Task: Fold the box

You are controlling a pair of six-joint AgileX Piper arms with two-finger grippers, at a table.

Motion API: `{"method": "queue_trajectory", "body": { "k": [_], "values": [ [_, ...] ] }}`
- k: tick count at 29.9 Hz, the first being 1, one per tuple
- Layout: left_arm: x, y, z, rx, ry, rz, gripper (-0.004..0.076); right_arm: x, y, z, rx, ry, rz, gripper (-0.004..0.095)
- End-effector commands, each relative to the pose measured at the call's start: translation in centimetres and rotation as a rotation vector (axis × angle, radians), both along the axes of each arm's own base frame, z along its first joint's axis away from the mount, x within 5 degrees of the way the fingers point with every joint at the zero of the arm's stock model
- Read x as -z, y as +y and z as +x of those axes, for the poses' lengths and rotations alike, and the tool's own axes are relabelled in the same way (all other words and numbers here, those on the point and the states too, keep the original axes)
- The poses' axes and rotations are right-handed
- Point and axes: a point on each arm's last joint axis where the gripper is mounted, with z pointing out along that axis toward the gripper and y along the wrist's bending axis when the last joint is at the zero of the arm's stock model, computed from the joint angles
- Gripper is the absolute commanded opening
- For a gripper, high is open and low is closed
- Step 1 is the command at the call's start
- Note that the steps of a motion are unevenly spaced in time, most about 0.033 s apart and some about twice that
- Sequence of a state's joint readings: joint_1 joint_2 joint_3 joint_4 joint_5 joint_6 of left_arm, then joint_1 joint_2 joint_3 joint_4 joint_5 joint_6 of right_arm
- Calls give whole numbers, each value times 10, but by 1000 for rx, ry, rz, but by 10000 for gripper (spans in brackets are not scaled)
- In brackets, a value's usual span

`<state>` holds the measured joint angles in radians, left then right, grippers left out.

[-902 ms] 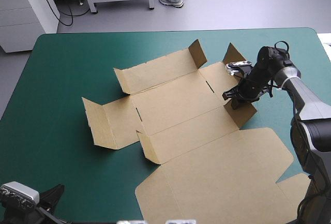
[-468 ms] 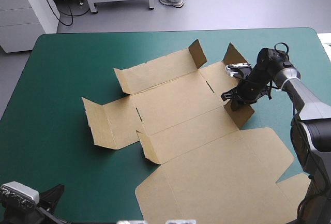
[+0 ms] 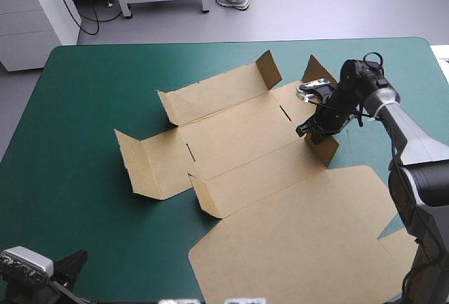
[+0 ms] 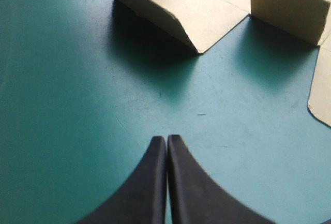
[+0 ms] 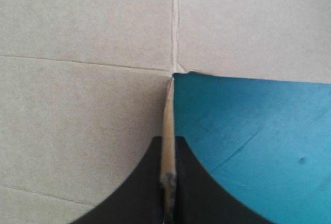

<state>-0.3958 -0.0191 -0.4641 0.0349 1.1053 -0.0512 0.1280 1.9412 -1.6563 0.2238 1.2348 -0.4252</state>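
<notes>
The brown box (image 3: 238, 142) lies mostly unfolded in the middle of the teal-green table, its big lid panel (image 3: 302, 241) flat toward the near right. The far wall and the left end flap stand partly raised. My right gripper (image 3: 313, 130) is shut on the box's right end flap (image 3: 324, 146), holding it tilted up; in the right wrist view the flap's thin edge (image 5: 167, 146) stands between the two black fingers. My left gripper (image 4: 166, 146) is shut with nothing in it, low over bare cover near the table's near left corner, the box's left flap (image 4: 170, 14) ahead of it.
The teal-green cover (image 3: 77, 121) lies bare to the left of the box and along the far edge. The lid panel reaches close to the table's near edge at the right.
My right gripper has moved toward the box's middle and lifted the right end flap steeper. The whole sheet has shifted slightly with it. The left arm has not moved.
</notes>
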Motion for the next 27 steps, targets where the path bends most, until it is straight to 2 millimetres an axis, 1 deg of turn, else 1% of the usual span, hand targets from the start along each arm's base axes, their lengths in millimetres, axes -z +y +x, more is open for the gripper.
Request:
{"method": "queue_trajectory", "body": {
  "k": [1,5,10,13,17,22,25,27],
  "values": [
    [-11,0,-1,9,-83,-34,-8,-46,20,-3,-138,-157,-51,-18],
    [-11,0,-1,9,-83,-34,-8,-55,42,3,-241,-225,-120,-18],
    [-11,0,-1,9,-83,-34,-9,-48,63,8,-472,-264,-158,-18],
    [-11,0,-1,9,-83,-34,-8,-44,72,12,-548,-278,-172,-18],
    [-11,0,-1,9,-83,-34,-8,-49,86,16,-640,-326,-186,-18],
    [-11,0,-1,9,-83,-34,-8,-60,110,11,-779,-397,-202,-18],
    [-11,0,-1,9,-83,-34,-9,-64,132,5,-841,-428,-197,-18],
    [-11,0,-1,3,-79,-45,-9,-62,148,-1,-893,-435,-195,-18]
  ]
}}
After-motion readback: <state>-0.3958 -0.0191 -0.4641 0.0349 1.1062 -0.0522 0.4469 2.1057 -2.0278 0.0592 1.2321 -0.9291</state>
